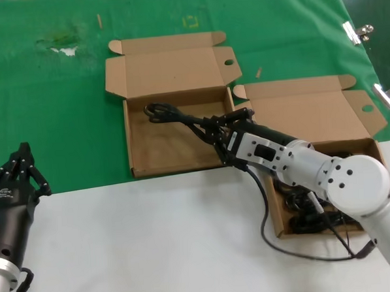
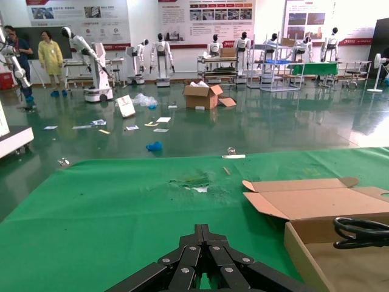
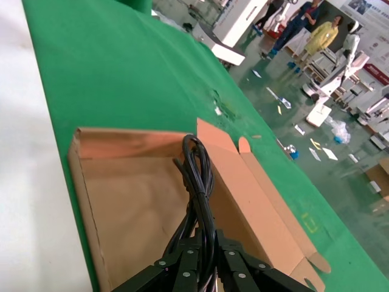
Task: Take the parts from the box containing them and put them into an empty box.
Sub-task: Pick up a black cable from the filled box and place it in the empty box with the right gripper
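Observation:
My right gripper is shut on a black cord bundle, one of the parts, and holds it over the empty box, the left of two open brown boxes. In the right wrist view the cord runs out from between the closed fingers above that box's bare floor. More black cords lie in the box containing them, partly hidden under my right arm. My left gripper is parked at the near left, shut and holding nothing; its fingertips point over the green cloth.
The left box stands on the green cloth, the right one mostly on the white table, their lids folded back. A white table surface lies nearer me. Metal clips sit at the cloth's right edge. My own thin black wire loops below the right arm.

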